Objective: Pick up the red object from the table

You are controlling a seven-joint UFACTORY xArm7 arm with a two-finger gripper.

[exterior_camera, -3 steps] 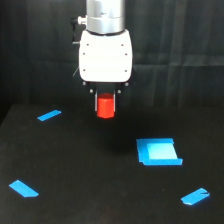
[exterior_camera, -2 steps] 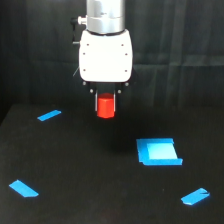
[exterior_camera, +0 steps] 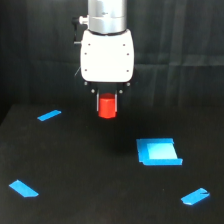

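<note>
Far on the exterior view's left, low down: a blue tape strip [exterior_camera: 23,188] lying flat on the table [exterior_camera: 75,165], angled, edges soft and blurred. Higher up, also left: a second blue strip [exterior_camera: 49,115], slanted, well apart from the first. Table's back edge hard to separate from the dark backdrop; no clear line there.

Centre: white arm housing [exterior_camera: 107,54] under a silver cylinder, cut off by the top edge of the frame. Below the housing, the gripper [exterior_camera: 107,106], clamped on the red object [exterior_camera: 107,107]. Pale grey fingers just visible at either side of the block's upper part, too small and blurred to make out in detail. Top of the block hidden between the fingers and the housing's underside. Red object upright, held clear of the table, with black surface showing beneath it and no contact visible. Hexagonal faces not distinguishable at this sharpness; only an angular red-orange shape.

Right of centre, lower: blue square patch [exterior_camera: 158,151] flat on the table, a paler rectangle inside it, well apart from the held block. Whether a raised tray or flat tape, cannot tell; nothing seen lying on it.

Far right, near the bottom: a third blue strip [exterior_camera: 195,196], angled, outline fuzzy.
</note>
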